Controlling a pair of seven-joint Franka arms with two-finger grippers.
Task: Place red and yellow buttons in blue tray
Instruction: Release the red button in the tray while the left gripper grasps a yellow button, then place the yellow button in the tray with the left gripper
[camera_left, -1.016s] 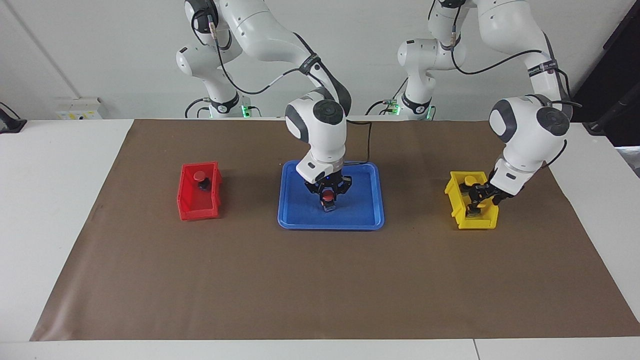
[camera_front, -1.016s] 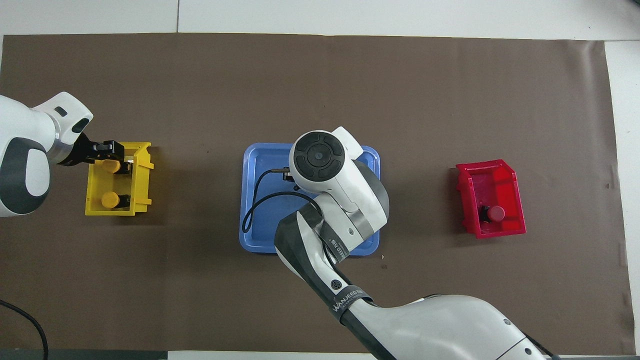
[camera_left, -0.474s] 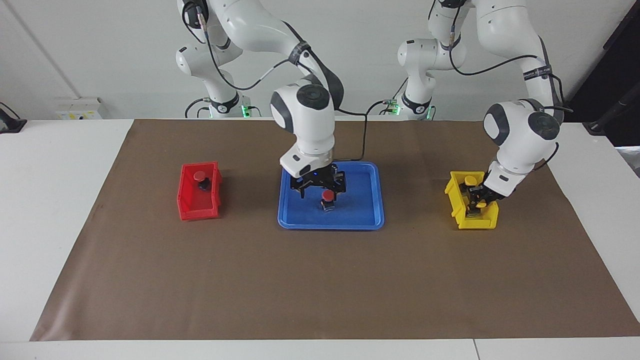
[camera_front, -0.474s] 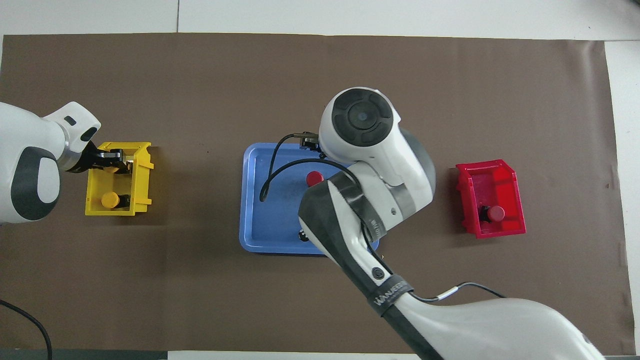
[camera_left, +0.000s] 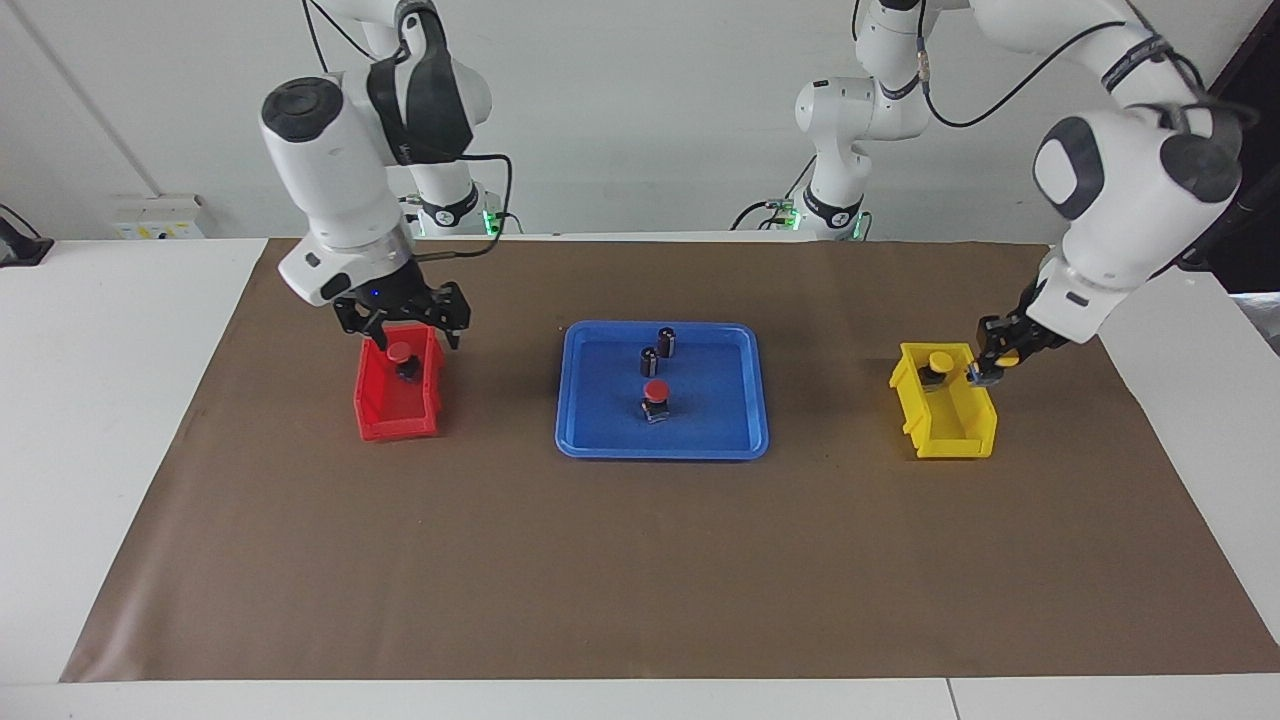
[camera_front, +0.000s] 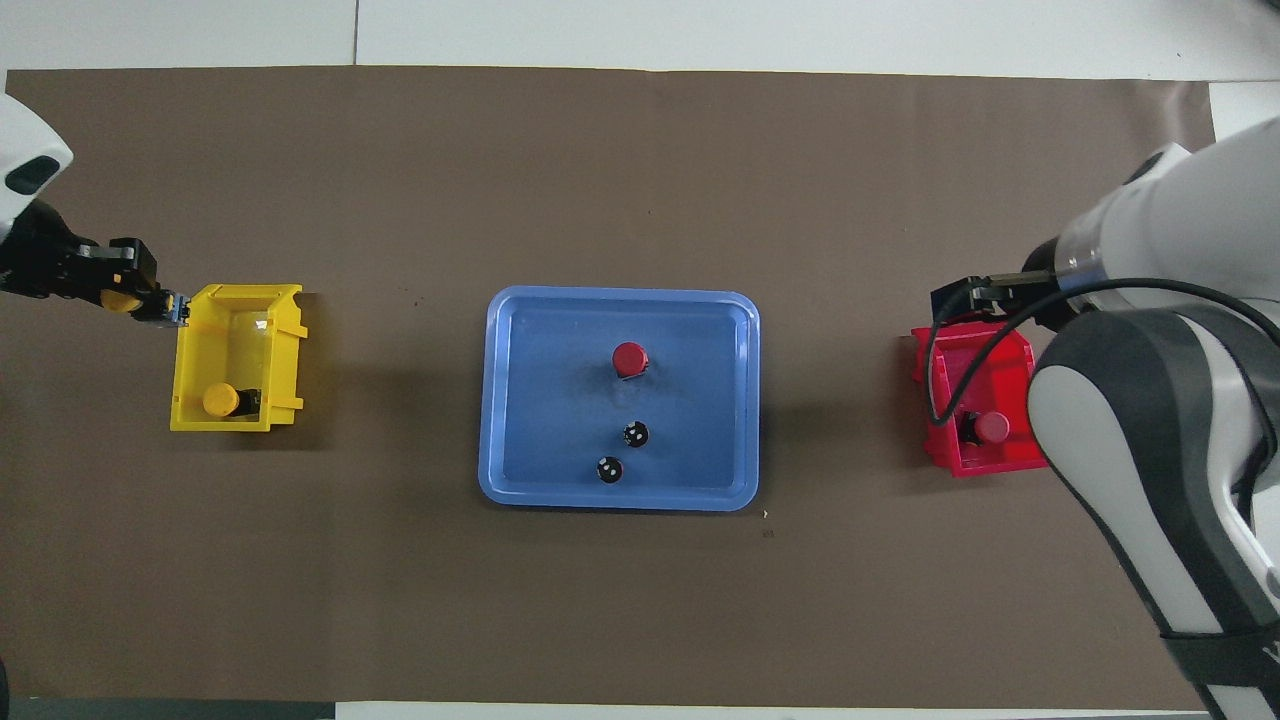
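Facing view: left gripper (camera_left: 993, 360) apparently holds yellow button (camera_left: 1006, 357) above yellow bin (camera_left: 945, 420).

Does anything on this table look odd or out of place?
Only slightly: two dark cylinders without coloured caps stand in the blue tray beside the red button. Nothing is spilled, tipped or broken.

One red button (camera_front: 629, 357) sits in the blue tray (camera_front: 520, 400).
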